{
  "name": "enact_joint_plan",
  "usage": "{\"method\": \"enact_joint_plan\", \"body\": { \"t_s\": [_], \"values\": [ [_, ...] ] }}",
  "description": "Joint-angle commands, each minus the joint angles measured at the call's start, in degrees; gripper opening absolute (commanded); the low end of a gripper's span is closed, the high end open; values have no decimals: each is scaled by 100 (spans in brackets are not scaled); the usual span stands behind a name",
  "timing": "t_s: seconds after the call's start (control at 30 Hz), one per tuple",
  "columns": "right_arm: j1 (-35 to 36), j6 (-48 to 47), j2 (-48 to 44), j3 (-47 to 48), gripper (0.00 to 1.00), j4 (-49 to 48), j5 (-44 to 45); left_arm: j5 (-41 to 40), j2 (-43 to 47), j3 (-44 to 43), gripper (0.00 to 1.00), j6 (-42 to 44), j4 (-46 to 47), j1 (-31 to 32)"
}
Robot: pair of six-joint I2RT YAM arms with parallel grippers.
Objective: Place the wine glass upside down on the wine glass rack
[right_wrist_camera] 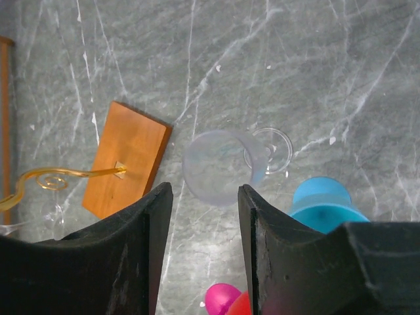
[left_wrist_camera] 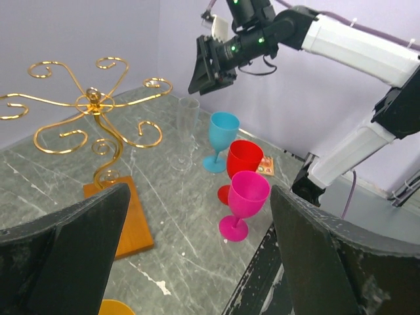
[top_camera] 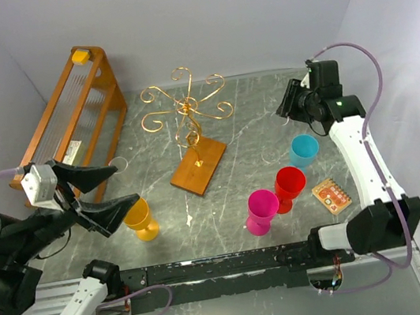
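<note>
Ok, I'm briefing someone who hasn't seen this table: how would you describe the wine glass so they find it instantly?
Find the gold wire rack on its brown wooden base mid-table. The wine glass stands upright between that base and the blue goblet, under the right gripper. It is clear; its neighbours, like the red goblet, are solid colours.

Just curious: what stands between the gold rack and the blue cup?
A clear wine glass, standing upright; both the left wrist and right wrist views show it.
</note>
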State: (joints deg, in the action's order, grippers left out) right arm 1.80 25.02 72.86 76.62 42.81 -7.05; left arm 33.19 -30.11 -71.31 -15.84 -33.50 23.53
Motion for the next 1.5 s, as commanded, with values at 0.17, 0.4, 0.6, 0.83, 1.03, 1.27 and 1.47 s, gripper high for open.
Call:
{"method": "enact_joint_plan", "body": {
  "t_s": [0.17, 0.4, 0.6, 0.83, 1.03, 1.27, 1.47],
  "values": [
    [555, -642, 636, 686, 43, 187, 684, -479, -224, 201, 98, -687, 1011, 47],
    [1026, -817, 1126, 861, 41, 415, 1255, -426, -525, 188, 97, -798, 1286, 46],
    [1423, -766, 1360, 849, 36, 510, 1620, -424, -696, 183, 97, -780, 1524, 47],
    [1525, -608, 1370, 777, 22, 510, 2082, -392, -824, 236, 97, -728, 1558, 47],
    [1540, -528, 1165, 769, 6, 419, 2242, -434, -856, 223, 97, -726, 1559, 47],
    [1535, -226, 824, 618, 0, 120, 2295, -403, -885, 130, 96, -848, 1518, 47],
    [1543, 6, 354, 578, 0, -182, 2172, -365, -928, 95, 96, -1141, 1732, 47]
  ]
}}
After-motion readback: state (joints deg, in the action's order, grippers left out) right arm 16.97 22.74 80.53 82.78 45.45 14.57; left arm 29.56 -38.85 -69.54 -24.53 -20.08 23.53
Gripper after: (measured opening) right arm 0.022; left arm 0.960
